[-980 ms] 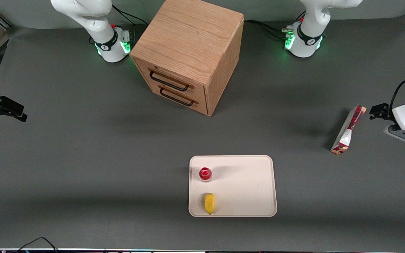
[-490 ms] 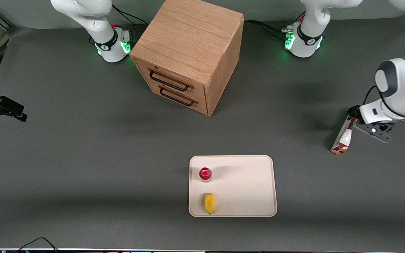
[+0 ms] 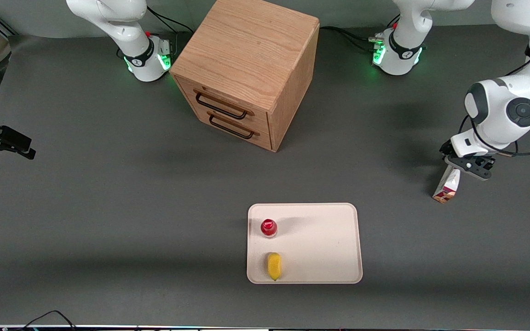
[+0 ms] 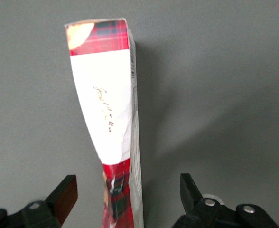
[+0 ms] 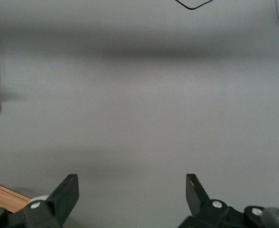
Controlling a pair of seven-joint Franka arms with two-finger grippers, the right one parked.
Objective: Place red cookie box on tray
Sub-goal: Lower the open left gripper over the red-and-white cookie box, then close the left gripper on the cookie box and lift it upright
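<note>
The red cookie box (image 3: pixel 447 186) lies on the grey table toward the working arm's end, its white section and one plaid end showing below the arm. The left gripper (image 3: pixel 465 163) hangs over the box's end that is farther from the front camera. In the left wrist view the box (image 4: pixel 106 95) runs lengthwise between the open fingers (image 4: pixel 66 194) of the gripper (image 4: pixel 127 186), with a gap on each side. The cream tray (image 3: pixel 325 239) lies nearer the front camera, at mid-table, well apart from the box.
On the tray stand a small red-capped bottle (image 3: pixel 268 227) and a yellow item (image 3: pixel 274 265). A wooden two-drawer cabinet (image 3: pixel 246 69) stands farther from the front camera than the tray, between the two arm bases.
The left arm has swung in from the table's edge and now covers the box's red end. The box and the tray have not moved.
</note>
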